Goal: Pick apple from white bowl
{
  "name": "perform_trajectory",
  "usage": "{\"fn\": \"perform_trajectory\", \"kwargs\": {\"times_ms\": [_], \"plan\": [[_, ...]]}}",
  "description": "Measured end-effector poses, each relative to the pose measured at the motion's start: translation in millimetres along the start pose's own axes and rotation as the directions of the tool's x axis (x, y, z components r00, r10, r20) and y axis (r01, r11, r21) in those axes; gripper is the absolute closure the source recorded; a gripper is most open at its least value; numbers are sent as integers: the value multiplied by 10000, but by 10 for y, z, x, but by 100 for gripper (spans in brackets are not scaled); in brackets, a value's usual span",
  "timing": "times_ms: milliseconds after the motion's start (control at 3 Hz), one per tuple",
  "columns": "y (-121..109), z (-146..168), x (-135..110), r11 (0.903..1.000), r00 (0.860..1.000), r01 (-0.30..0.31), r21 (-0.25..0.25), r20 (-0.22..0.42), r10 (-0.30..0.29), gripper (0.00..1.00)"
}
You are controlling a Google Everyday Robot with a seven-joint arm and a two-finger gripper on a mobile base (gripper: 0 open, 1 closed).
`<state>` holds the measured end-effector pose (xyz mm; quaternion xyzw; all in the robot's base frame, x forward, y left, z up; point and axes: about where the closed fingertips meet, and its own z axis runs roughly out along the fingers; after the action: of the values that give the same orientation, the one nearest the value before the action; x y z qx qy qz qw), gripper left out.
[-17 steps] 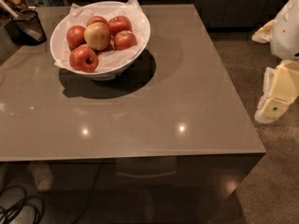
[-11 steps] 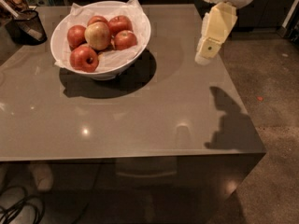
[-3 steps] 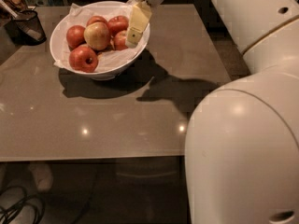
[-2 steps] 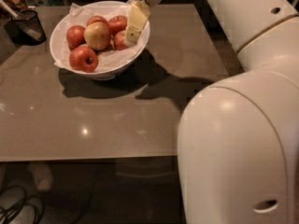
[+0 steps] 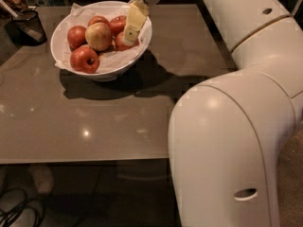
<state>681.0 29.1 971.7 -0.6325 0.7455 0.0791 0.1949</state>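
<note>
The white bowl, lined with crumpled white paper, stands at the back left of the table. It holds several apples: plain red ones, a larger yellow-green blushed one and a red one with a dark stem hollow. My gripper hangs tip-down over the right side of the bowl. Its tip is at a red apple that it partly hides, beside the right rim.
The bowl sits on a grey-brown glossy table. A small dark mesh cup stands at the far left edge. My large white arm fills the right side and covers the table's right part. Cables lie on the floor below.
My gripper swung in from the right of the table, crossed above it, and now hangs over the right side of the bowl, slightly lower than before. The apples have not moved.
</note>
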Motion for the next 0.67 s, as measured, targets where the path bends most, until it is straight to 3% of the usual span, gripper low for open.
{"fn": "perform_trajectory", "kwargs": {"times_ms": [333, 667], "plan": [[-21, 24, -29, 10000, 10000, -39, -30, 24, 39, 14], [-38, 62, -49, 9999, 10000, -90, -88, 31, 90, 28]]}}
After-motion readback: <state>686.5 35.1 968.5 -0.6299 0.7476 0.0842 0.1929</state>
